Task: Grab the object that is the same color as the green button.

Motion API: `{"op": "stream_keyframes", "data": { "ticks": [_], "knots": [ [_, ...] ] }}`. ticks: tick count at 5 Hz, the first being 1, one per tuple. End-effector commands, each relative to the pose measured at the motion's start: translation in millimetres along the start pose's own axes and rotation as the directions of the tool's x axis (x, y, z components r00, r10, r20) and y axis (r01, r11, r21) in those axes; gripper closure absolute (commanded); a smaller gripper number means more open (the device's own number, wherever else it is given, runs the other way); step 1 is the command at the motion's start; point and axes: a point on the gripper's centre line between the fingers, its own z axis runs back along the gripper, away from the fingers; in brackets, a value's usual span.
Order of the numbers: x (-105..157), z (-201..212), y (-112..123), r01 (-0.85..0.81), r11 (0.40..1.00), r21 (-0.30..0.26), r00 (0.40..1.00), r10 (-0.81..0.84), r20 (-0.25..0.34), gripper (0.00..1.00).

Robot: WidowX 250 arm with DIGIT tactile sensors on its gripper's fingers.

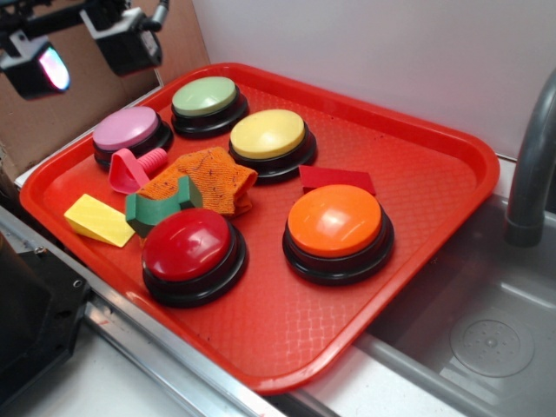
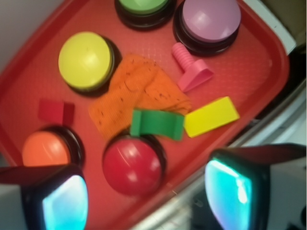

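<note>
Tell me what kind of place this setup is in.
Probably a toy or mock kitchen sink set up as a robot test bench. A grey sink basin with a drain and a grey faucet sit beside a red tray holding coloured buttons and toy blocks, with cardboard behind.

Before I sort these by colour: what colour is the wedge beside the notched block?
Yellow; the wedge lies left of the block, clearest in the exterior view.

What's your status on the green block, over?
End effector open, empty, high above the tray. Green block untouched, lying against the orange cloth, beside the red button. Yellow wedge close alongside.
</note>
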Motion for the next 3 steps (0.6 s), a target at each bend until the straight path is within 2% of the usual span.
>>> {"op": "stream_keyframes", "data": {
  "ticks": [1,3],
  "knots": [
    [16.8,-47.6,-9.8,-0.161,0.987,0.009,0.982,0.159,0.101,0.0],
    [25.4,-99.3,-7.6,-0.236,0.968,0.083,0.966,0.225,0.125,0.0]
  ]
}}
